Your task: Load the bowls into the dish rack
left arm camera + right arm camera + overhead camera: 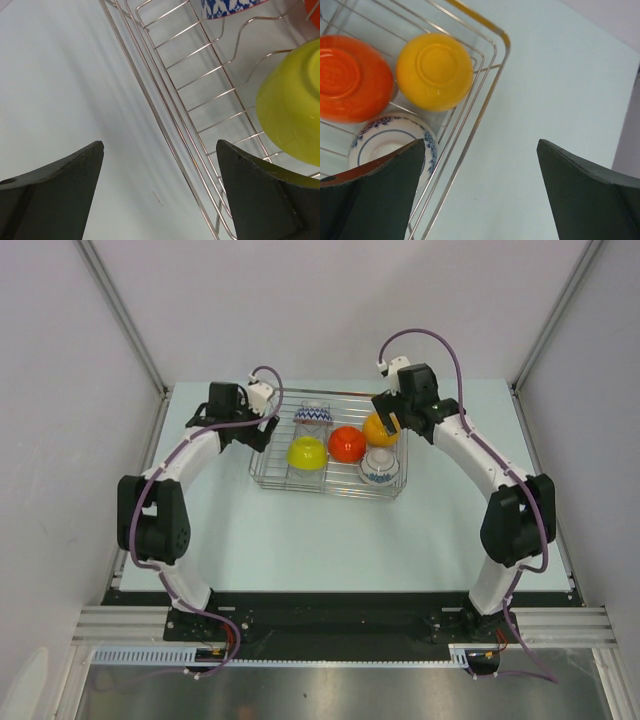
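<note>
From above, one rectangular silver wire dish rack sits near the worktop's far edge. It holds five small round bowls: zigzag-patterned bowl, lime-yellow bowl, red-orange bowl, orange bowl and white blue-patterned bowl.

Left wrist view: the left gripper is spread wide and empty over the rack's rim.

Right wrist view: the right gripper is equally wide and empty at the rack's corner.

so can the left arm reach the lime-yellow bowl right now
Probably yes: the left gripper is open and empty at the edge of the dish rack, the lime-yellow bowl just inside, only wire between.
</note>
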Robot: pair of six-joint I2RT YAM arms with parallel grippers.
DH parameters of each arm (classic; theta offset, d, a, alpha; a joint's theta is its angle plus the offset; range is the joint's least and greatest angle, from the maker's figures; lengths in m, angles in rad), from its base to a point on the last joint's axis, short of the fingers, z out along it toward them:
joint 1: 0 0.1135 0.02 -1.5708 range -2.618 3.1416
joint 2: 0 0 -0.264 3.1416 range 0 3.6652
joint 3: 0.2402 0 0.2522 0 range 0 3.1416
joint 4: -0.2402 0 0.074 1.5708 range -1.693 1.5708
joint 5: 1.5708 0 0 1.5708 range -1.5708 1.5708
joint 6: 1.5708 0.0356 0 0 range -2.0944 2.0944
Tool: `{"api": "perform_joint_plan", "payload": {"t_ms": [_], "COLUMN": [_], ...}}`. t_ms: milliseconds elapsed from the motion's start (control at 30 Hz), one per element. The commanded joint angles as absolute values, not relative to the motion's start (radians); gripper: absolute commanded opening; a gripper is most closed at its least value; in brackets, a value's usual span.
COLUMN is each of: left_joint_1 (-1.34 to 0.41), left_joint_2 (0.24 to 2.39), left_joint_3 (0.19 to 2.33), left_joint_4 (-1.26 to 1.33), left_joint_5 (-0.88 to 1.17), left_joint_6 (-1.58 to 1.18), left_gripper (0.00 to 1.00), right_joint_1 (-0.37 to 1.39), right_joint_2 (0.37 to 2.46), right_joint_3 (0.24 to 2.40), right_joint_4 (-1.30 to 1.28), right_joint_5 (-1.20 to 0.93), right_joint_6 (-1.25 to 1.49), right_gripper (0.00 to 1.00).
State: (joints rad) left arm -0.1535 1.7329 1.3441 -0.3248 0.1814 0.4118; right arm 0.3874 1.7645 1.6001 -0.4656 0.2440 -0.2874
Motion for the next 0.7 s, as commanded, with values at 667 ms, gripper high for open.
{"api": "perform_joint_plan", "payload": {"t_ms": [667], "left_joint_1": [-0.213], "left_joint_2": [1.704], "left_joint_3": [1.278], "left_joint_4": [-0.399], "left_joint_5": [0.285], "left_joint_6": [0.512], "left_gripper": [1.0], "right_joint_1": [0.252], "right_joint_2": [1.902], "right_joint_3": [1.512], "right_joint_4": [-0.353], "right_joint_5": [0.236], "right_joint_6": [-0.201], "right_gripper": [1.0]}}
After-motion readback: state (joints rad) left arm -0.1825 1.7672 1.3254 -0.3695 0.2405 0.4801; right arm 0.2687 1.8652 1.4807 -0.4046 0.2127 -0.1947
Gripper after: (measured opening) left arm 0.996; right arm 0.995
